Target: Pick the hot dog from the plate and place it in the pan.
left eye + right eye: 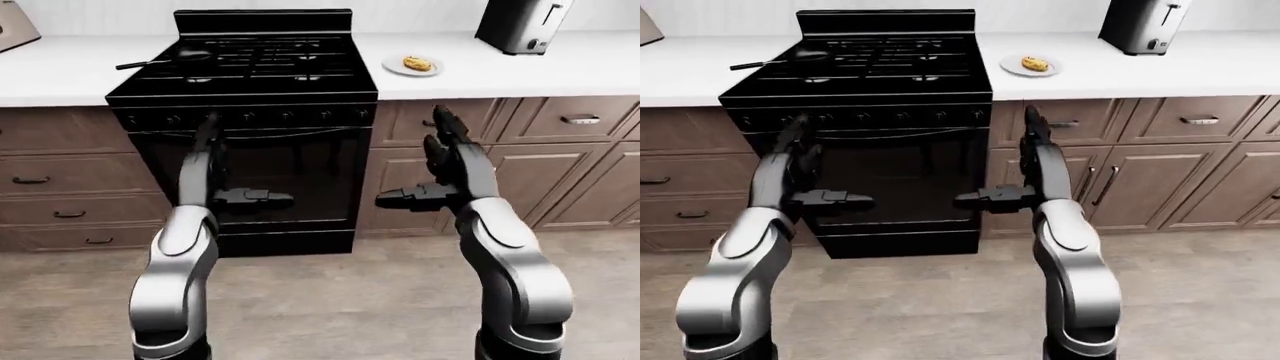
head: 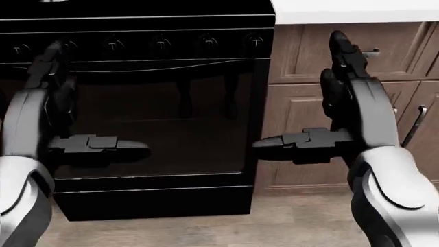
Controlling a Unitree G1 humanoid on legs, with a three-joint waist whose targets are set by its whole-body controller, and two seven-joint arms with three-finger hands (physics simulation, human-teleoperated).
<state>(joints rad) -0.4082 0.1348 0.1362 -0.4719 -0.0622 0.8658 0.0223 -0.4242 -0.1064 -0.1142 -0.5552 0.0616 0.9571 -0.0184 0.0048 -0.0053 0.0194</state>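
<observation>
The hot dog lies on a small white plate on the white counter, just right of the black stove. A black pan with a long handle rests on the stove's upper left burner. Both hands are raised at oven-door height, well below and short of the counter. My left hand is open, fingers up and thumb pointing right. My right hand is open too, thumb pointing left. Neither holds anything.
A black toaster stands on the counter at the top right. Brown cabinet drawers and doors flank the oven door. Wooden floor lies between me and the stove.
</observation>
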